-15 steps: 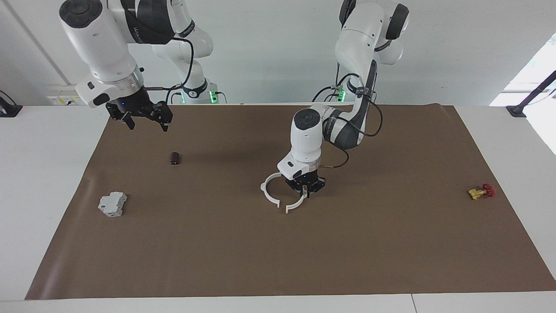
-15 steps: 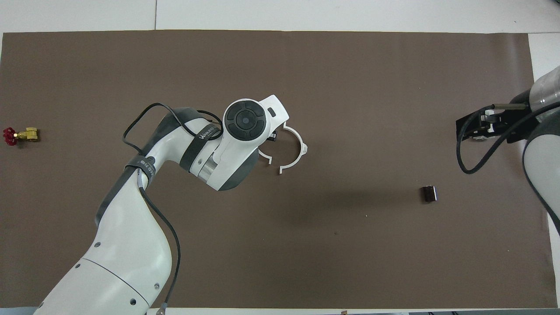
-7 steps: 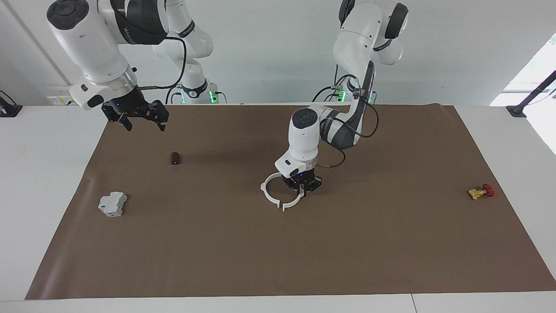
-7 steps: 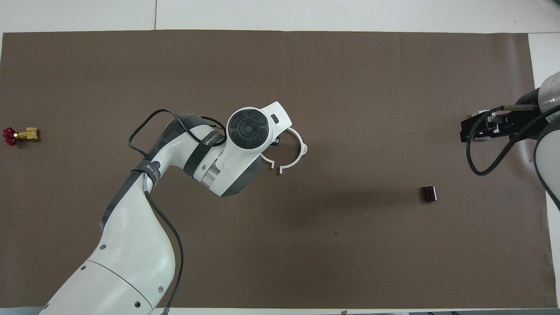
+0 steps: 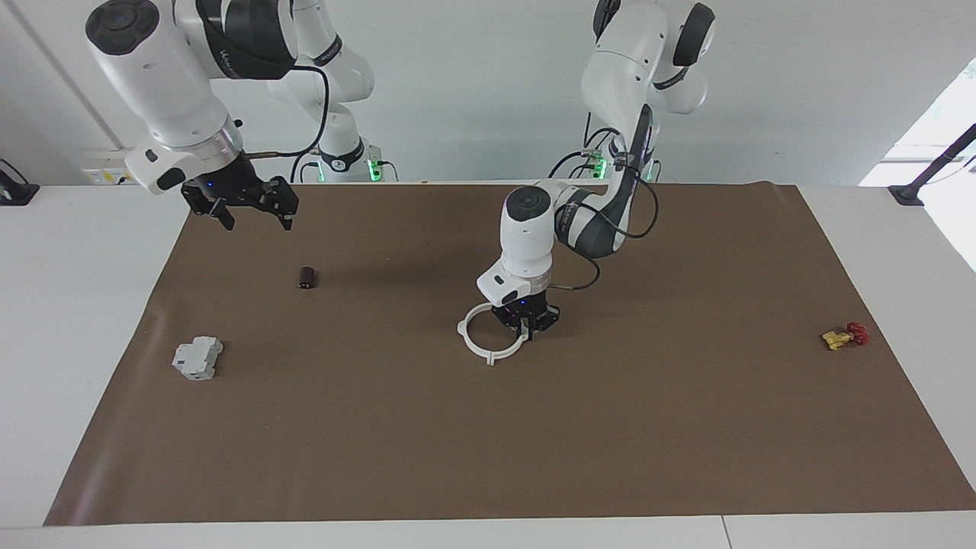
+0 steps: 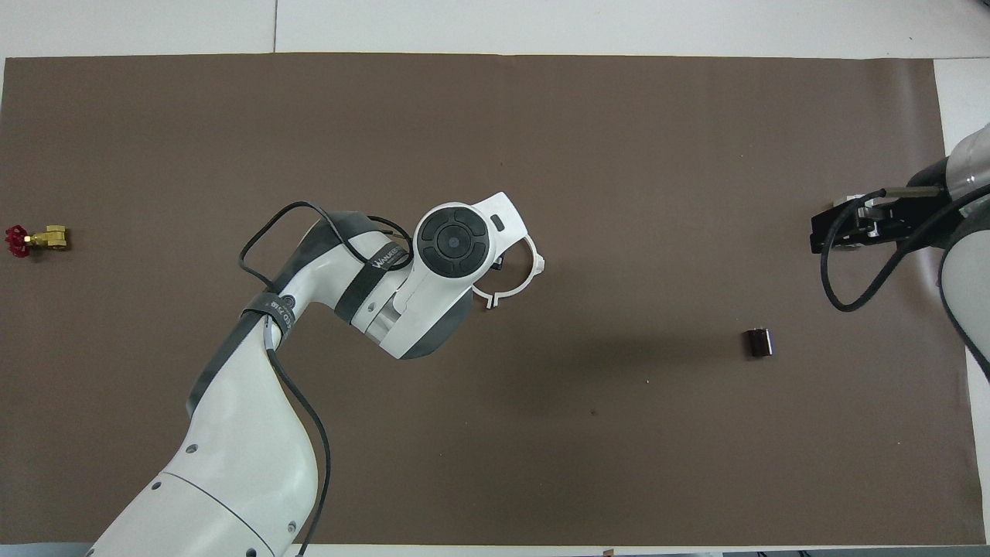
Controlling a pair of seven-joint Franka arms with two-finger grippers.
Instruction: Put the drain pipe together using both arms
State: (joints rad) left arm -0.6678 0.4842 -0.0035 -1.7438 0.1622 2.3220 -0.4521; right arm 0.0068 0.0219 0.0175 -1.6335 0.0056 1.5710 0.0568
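The drain pipe's two white arcs lie on the brown mat [image 5: 488, 442] at mid-table, their ends meeting in a ring. One arc [image 5: 467, 335] lies free toward the right arm's end and also shows in the overhead view [image 6: 532, 271]. My left gripper [image 5: 526, 328] is down at the mat, shut on the other arc [image 5: 509, 352]. In the overhead view the left wrist hides most of that arc. My right gripper [image 5: 245, 207] is open and empty, held in the air over the mat's corner near its own base, and shows in the overhead view [image 6: 839, 228].
A small dark cylinder [image 5: 306, 277] lies under the right gripper's side of the mat. A grey boxy block [image 5: 197, 358] sits at the mat's edge toward the right arm's end. A yellow valve with a red knob [image 5: 842, 336] lies toward the left arm's end.
My left gripper has slid its arc toward the right arm's end, closing the gap until the two arcs meet. The right gripper has drifted slightly and stays raised.
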